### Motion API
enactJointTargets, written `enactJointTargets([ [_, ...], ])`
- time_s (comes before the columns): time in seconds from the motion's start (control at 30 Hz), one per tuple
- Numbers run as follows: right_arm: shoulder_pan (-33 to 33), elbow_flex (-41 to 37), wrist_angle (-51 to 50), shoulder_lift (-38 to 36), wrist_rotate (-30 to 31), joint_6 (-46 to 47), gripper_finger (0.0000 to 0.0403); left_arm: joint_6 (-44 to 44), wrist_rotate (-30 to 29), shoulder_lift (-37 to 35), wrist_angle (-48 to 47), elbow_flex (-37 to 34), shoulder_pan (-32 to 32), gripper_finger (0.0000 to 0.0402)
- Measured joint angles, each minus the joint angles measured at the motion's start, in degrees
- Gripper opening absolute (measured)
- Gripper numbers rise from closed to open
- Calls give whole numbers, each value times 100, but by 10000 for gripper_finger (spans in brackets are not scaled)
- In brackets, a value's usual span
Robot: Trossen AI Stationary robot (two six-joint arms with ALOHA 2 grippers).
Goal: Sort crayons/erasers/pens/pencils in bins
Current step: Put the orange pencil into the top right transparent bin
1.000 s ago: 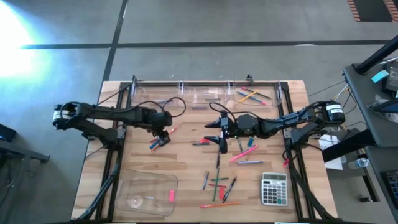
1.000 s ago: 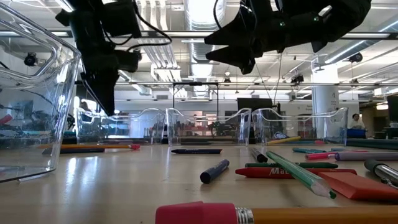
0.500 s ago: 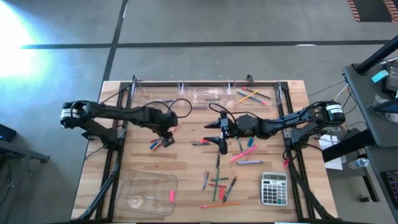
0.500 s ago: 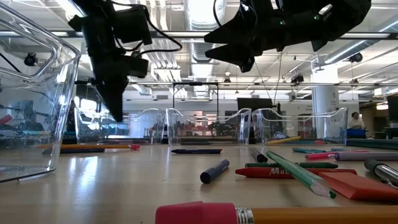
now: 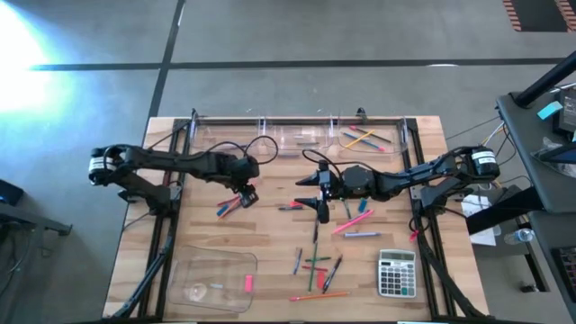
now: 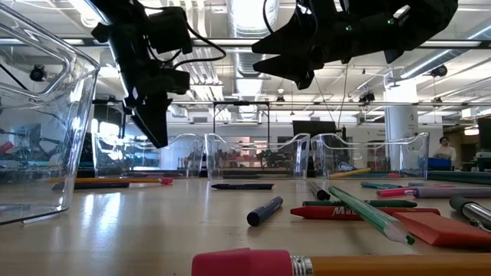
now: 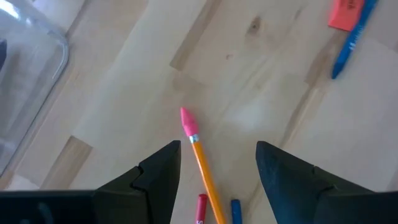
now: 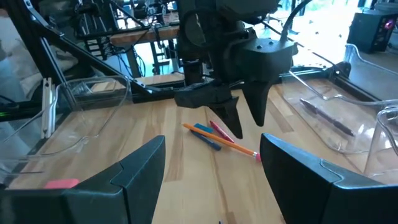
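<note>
The left gripper (image 5: pixel 247 193) hangs just above the wooden table (image 5: pixel 270 243), over a small cluster of sticks on the left half. Its fingers (image 7: pixel 158 174) stand apart with nothing between them. In the left wrist view an orange pencil (image 7: pixel 200 162) with a pink eraser tip lies on the wood directly below the gap, flanked by the ends of a red stick (image 7: pixel 201 208) and a blue stick (image 7: pixel 236 210). A blue pen (image 7: pixel 349 40) and a pink eraser block (image 7: pixel 346 12) lie farther off.

The right gripper (image 5: pixel 317 191) hovers near the middle of the table, jaws wide and empty, pointing toward the left arm.

3 small clear bins sit in a row along the far edge. The right bin (image 5: pixel 367 139) holds orange and blue pencils, the middle bin (image 5: pixel 297 139) holds dark pens, and what the left bin (image 5: pixel 225 137) holds cannot be told. The larger shallow tray (image 5: pixel 209 281) sits at the near left corner with a pink eraser (image 5: pixel 248 283) inside.

Loose items lie scattered right of centre and toward the near edge: a pink pencil (image 5: pixel 353 221), a dark pen (image 5: pixel 360 235), green and red crayons (image 5: pixel 315 263), and an orange pencil (image 5: pixel 317 295) by the front edge. A grey calculator (image 5: pixel 396 273) rests at the near right.
</note>
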Motion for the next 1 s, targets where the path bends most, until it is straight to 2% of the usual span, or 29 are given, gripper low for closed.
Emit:
enactJointTargets([
  [0.27, 0, 0, -15, 7, 2, -19, 249, 26, 1, 73, -5, -4, 40, 194],
  [0.5, 0, 0, -11, 9, 7, -26, 249, 137, 12, 244, 153, -5, 395, 194],
  [1.0, 0, 0, -133, 15, 17, -30, 249, 262, 450, 813, 129, -7, 686, 194],
])
